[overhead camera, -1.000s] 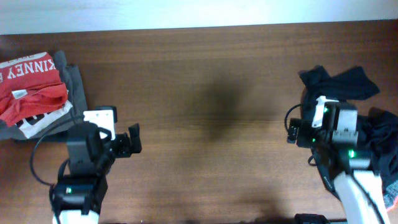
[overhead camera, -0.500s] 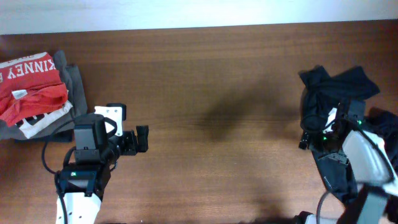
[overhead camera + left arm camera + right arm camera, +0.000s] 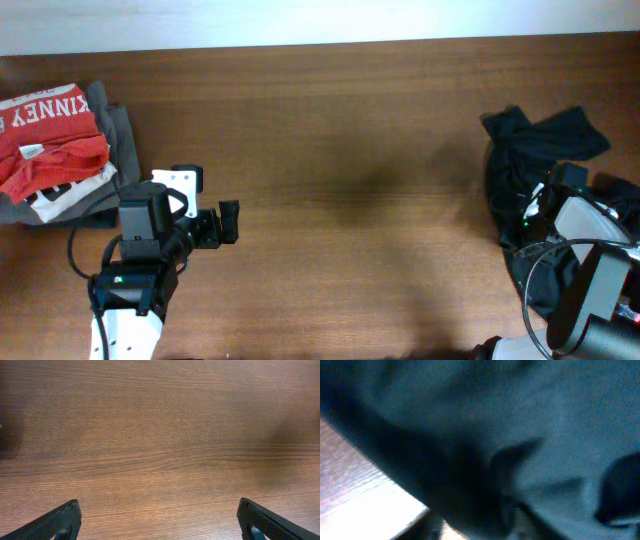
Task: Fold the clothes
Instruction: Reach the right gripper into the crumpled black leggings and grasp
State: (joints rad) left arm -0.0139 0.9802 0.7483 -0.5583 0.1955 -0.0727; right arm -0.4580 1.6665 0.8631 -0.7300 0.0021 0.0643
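The clothes [image 3: 548, 140], a pair of black pants, lie crumpled at the table's right edge. My right gripper [image 3: 528, 212] is pushed down into that pile. In the right wrist view dark fabric [image 3: 520, 420] fills nearly the whole blurred frame and hides the fingers, so how the jaws stand does not show. My left gripper [image 3: 222, 222] hovers over bare wood at the left, far from the pants. It is open wide, and only wood shows between its fingertips [image 3: 65, 520] in the left wrist view.
A red T-shirt with white lettering [image 3: 50, 140] lies on folded grey garments [image 3: 120, 135] at the far left. The brown wooden table [image 3: 340, 150] stretches between the two arms. Its back edge runs along the top of the overhead view.
My right arm has dropped its gripper into the black pants. The left arm has dropped a little and shifted slightly, its jaws open throughout.
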